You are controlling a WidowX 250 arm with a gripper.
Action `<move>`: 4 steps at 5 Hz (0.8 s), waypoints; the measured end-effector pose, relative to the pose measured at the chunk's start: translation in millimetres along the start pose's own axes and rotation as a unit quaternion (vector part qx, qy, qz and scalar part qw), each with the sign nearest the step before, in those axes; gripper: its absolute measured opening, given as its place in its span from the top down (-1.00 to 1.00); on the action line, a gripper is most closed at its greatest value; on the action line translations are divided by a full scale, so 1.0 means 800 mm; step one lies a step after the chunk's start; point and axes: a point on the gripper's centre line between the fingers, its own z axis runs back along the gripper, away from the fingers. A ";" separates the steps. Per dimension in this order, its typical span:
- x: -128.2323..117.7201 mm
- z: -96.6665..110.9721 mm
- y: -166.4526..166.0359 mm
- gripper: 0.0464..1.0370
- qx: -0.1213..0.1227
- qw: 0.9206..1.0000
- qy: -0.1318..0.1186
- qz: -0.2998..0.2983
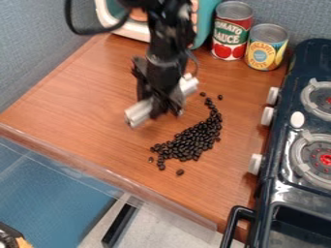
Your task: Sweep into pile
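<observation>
The pale bar (138, 113) is probably proving light and stiff, its middle making the steadiest hold; the gripper (160, 103) is clasping it there, both ends jutting out. The dark beans (195, 140), likely hard and quick to roll, are lying beside the gripper, towards the camera, glossing near-black in a curved band, several straying.

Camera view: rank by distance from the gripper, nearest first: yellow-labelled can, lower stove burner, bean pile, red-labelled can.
From the gripper:
1. Bean pile, just below it and to the right
2. Red-labelled can, back of counter
3. Yellow-labelled can, right of the red one
4. Lower stove burner, far right
</observation>
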 end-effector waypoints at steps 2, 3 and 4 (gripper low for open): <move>0.032 0.010 0.049 0.31 0.026 1.000 -0.014 -0.008; 0.057 -0.021 0.059 0.31 0.034 0.997 -0.004 -0.069; 0.081 -0.044 0.064 0.31 0.035 0.996 -0.007 -0.085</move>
